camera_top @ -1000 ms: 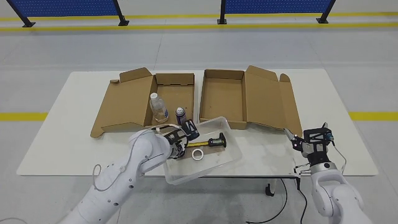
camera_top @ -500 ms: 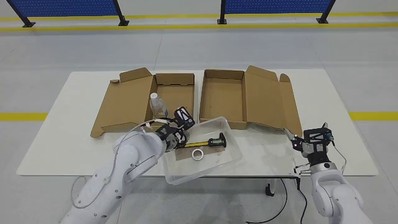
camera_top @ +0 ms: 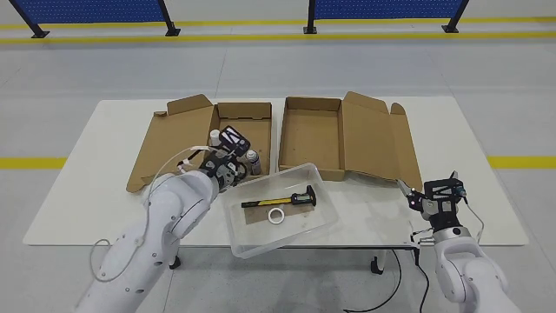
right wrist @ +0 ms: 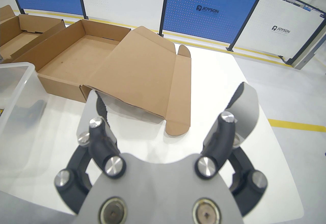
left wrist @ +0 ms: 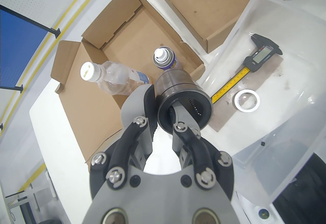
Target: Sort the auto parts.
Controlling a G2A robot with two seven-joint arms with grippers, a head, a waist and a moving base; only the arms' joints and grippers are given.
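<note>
Steel linear bearing, clamped in our left gripper, hangs over the left cardboard box, so we judge setting it beside the spray can comes next, our right gripper spread apart.

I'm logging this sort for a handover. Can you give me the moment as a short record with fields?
Left claw: shut on a dark metal bearing, one finger inside its bore, above the left box
Right claw: open, holding nothing, above the table near the right box
In left box: plastic bottle, spray can
In clear bin: caliper, ring
</note>
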